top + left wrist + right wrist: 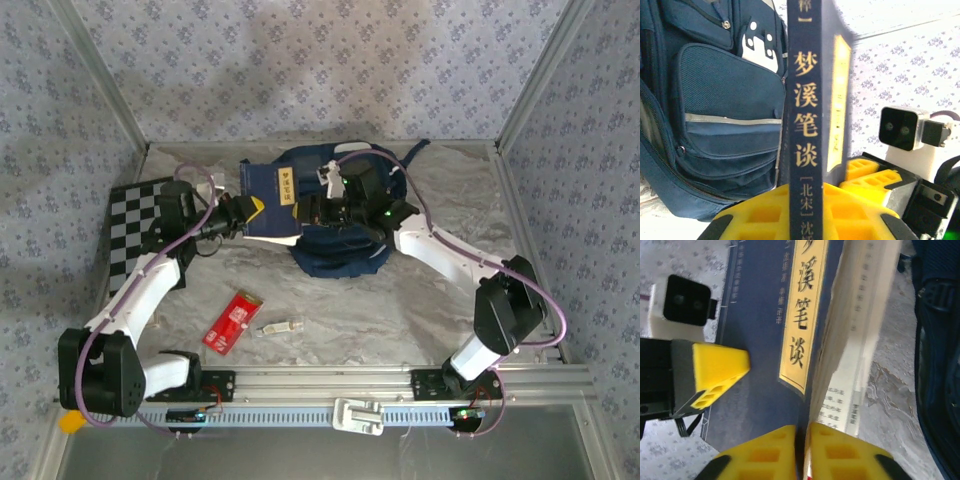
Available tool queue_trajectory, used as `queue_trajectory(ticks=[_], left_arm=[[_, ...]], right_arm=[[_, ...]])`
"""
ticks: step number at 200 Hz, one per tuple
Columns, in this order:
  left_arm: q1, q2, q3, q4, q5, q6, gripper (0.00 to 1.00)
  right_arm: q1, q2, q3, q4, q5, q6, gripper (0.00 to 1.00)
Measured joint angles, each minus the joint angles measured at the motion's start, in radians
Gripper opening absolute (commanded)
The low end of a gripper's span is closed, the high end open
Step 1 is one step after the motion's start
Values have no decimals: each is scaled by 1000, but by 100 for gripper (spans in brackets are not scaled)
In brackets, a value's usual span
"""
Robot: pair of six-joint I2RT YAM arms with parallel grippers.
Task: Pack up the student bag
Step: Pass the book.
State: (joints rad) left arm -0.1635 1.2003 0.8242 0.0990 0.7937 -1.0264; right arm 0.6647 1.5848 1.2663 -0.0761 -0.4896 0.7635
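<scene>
A navy book (807,100) with gold Chinese lettering stands upright at centre, its spine clamped between the yellow fingers (760,215) of the left gripper (807,212). The bag (725,100) is just to its left. At right, a white camera (900,127) sits before patterned wallpaper (900,65).

I see the table (420,300) covered by a grey marbled cloth. The student bag (340,258) lies at the far edge, about mid-width. A checkerboard (130,215) lies flat along the left edge. A red packet (232,322) sits toward the near edge, left of centre, with a small pale item (278,327) just beside it on its right.
</scene>
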Motion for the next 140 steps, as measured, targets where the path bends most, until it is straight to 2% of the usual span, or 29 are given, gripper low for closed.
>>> queue_trajectory(ticks=[13,24,43,81,115,140], left_arm=[[-9,0,8,12,0,-8,0],[-19,0,19,19,-1,-12,0],[-37,0,36,47,-2,-23,0],[-95,13,72,107,-20,-43,0],[-140,61,91,143,-31,-60,0],[-153,79,92,146,-42,-65,0]], right_arm=[[-5,-23,-19,-4,6,2,57],[-8,-48,-39,-5,7,-2,70],[-18,-105,-101,4,8,23,81],[-57,-124,-180,67,-35,98,88],[-58,-124,-191,203,-103,166,88],[-61,-126,-192,292,-140,216,84]])
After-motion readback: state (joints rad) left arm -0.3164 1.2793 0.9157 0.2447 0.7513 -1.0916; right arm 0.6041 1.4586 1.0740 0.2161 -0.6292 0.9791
